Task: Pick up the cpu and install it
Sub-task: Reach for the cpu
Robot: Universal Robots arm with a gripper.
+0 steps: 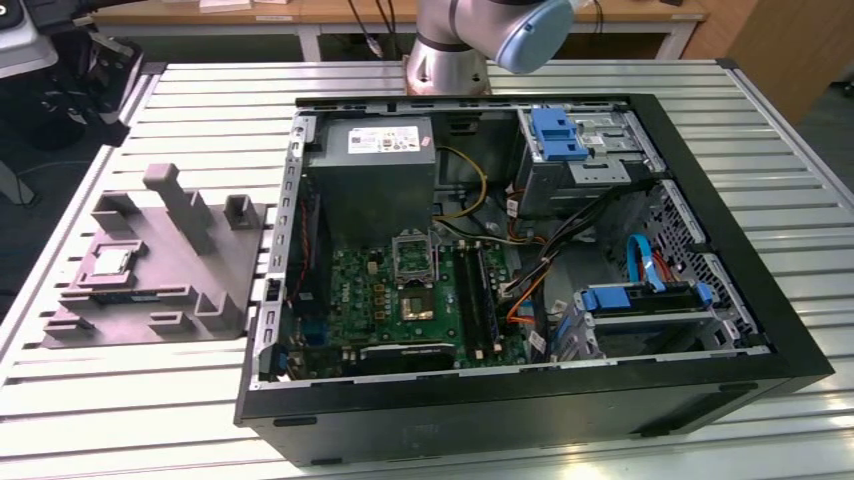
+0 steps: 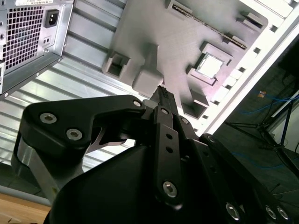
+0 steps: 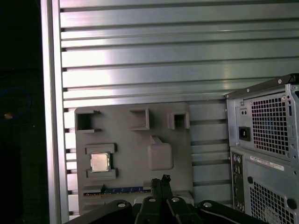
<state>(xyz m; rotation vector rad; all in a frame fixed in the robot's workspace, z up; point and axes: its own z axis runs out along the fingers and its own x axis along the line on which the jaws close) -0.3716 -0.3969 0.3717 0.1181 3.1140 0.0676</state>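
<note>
While the gripper (image 3: 163,179) hangs above the table (image 3: 140,60) with its fingers (image 2: 164,112) pressed together on nothing, the grey holder plate (image 3: 135,149) lies below it along the table's long edge. The cpu (image 3: 99,162) sits flat in a square pocket of that plate, by the plate's edge nearest the table rim, clear of the fingers. Beyond, the open computer case (image 1: 534,250) lies on its side just beside the plate, its dark socket (image 1: 414,258) showing on the green board (image 1: 380,300) inside

the arm (image 1: 454,50) rises from its silvery base; the hand (image 2: 161,92) hovers with black fingers pressed together.
</note>
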